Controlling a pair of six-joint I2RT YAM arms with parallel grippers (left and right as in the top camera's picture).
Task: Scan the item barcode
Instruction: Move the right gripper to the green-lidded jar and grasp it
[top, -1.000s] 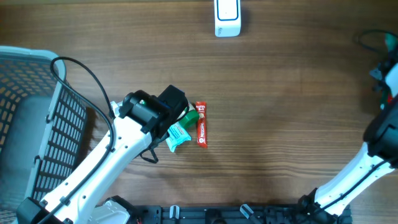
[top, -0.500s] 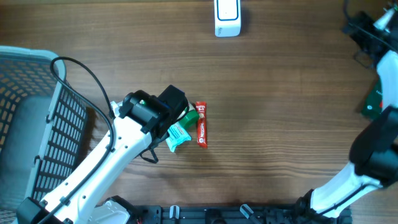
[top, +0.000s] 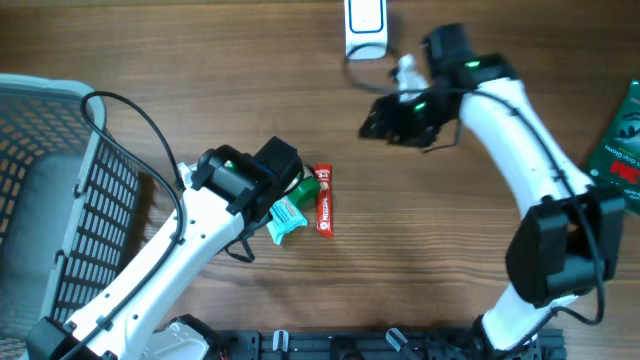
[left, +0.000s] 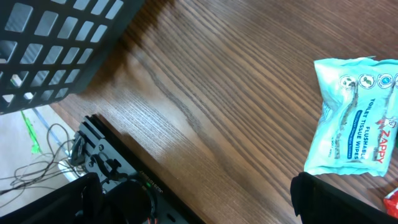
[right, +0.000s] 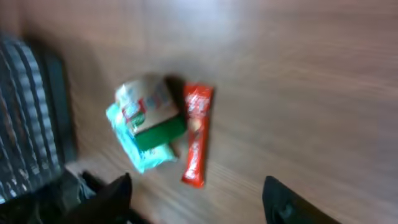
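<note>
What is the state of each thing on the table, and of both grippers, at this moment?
Left gripper: open, empty.
Right gripper: open, empty.
Wipes pack: lying flat, not gripped.
Green packet: lying at the right edge.
Red sachet: flat beside the wipes pack, untouched.
Scanner: at far edge, not held.

One high view, two wrist views

The overhead camera looks straight down from high up and takes in the table (top: 400, 260), from the basket (top: 105, 215) at the left edge to the scanner (top: 365, 28) at the top. The left wrist camera sits low and close, with the teal wipes packet (left: 353, 118) large at its right. The right wrist camera looks down from farther off, blurred, on the same packet beside the red stick packet (right: 196, 134); all three views share the teal wipes packet
</note>
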